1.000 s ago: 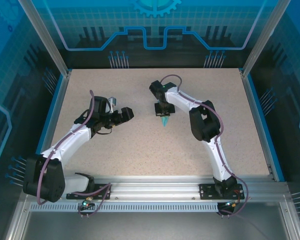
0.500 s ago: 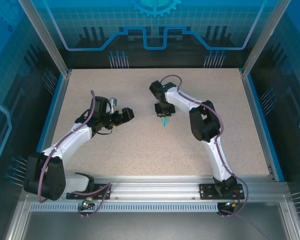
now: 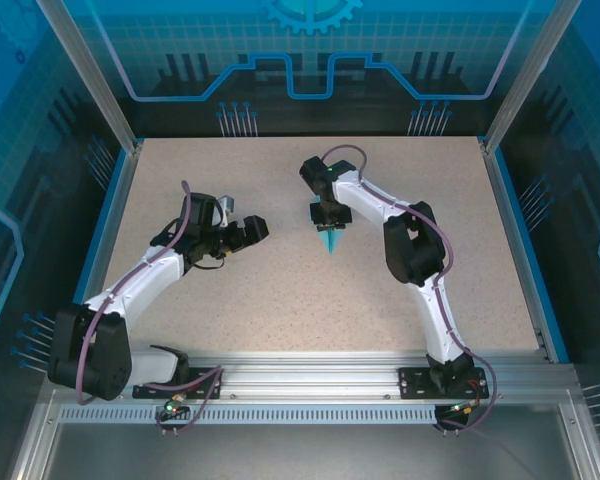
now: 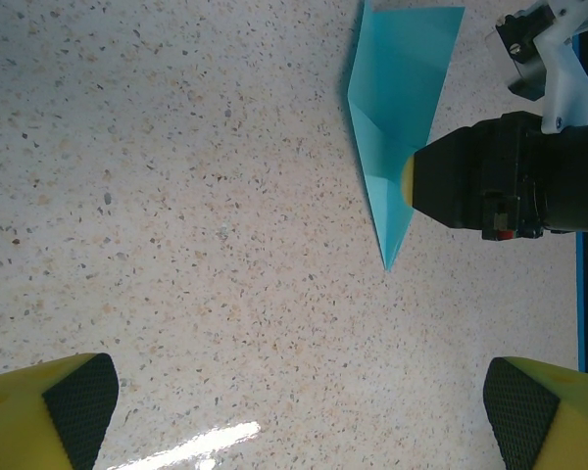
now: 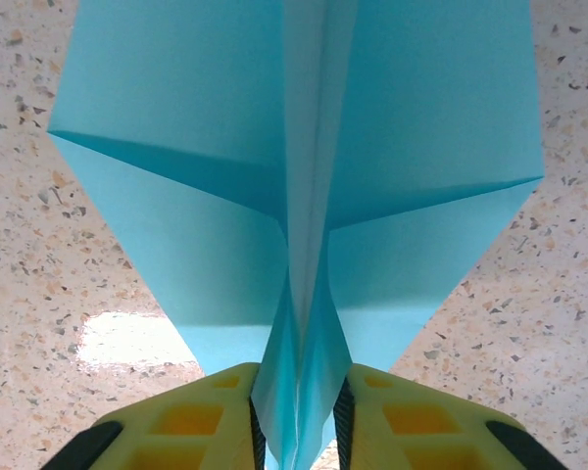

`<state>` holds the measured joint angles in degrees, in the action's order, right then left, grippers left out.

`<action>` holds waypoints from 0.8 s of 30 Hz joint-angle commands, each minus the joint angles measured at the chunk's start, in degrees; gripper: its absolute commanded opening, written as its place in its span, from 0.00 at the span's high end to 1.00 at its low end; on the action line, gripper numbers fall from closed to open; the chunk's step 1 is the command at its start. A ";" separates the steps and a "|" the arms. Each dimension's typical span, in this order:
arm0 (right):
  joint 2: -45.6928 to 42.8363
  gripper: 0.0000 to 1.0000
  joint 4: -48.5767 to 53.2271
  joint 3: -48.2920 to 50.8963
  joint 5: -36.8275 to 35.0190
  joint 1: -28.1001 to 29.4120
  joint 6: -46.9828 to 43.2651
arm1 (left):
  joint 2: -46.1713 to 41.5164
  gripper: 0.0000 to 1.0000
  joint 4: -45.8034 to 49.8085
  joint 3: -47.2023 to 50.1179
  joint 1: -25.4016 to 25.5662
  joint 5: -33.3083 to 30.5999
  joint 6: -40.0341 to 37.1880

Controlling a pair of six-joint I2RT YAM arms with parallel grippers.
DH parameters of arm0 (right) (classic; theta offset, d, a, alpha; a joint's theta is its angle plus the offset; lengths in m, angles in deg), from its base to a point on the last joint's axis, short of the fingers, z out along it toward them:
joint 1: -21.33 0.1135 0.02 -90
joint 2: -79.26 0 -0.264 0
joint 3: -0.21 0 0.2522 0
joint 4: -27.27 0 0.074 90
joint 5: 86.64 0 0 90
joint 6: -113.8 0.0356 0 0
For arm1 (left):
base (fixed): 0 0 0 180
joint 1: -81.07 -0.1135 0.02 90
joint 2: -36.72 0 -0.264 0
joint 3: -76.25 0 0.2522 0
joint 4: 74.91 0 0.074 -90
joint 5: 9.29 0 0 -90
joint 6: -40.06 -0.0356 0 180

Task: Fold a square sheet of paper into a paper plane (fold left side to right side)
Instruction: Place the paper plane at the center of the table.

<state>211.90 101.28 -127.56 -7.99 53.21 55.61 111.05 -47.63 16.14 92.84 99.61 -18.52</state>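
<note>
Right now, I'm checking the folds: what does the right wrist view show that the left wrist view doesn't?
Right wrist: the centre crease and side flaps of the light-blue folded paper plane, its middle fold sitting between the right tool's yellow fingers. Left wrist: part of the plane's dart outline and sharp tip, plus the left tool, wide open. Shared: the blue paper on the speckled beige table.

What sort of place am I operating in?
Probably a purpose-built robot demo or lab cell: a speckled beige stone-look tabletop, silver aluminium frame posts, and blue panels printed with circuit patterns enclosing it.
</note>
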 commanded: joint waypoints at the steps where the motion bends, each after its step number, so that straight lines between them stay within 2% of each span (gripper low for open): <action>1: -2.76 0.69 2.43 -1.21 0.73 0.38 -0.78 | 0.47 0.01 1.20 -1.78 -0.68 1.23 -1.01; 7: -9.39 0.51 4.03 0.78 -1.57 1.38 -2.05 | 0.29 0.01 1.25 -3.09 -0.71 0.47 0.00; 13: -26.12 0.34 -1.78 13.24 -4.27 1.96 -4.14 | -1.11 0.01 0.70 -4.55 -0.87 -4.70 1.95; 19: -46.39 0.15 -13.07 32.86 -9.30 -0.98 -7.06 | -7.98 0.01 0.10 -3.21 -0.96 -20.68 2.07; 23: -58.29 0.01 -21.54 47.37 -11.59 -6.93 -7.52 | -13.76 0.01 -6.85 2.11 -0.96 -33.02 -0.16; 24: -61.35 0.00 -24.27 50.82 -11.37 -8.81 -7.84 | -15.14 0.01 -9.44 4.07 -0.96 -35.87 -0.85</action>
<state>155.25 85.24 -83.68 -16.26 48.24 48.68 99.00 -51.28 16.12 92.56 76.46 -17.25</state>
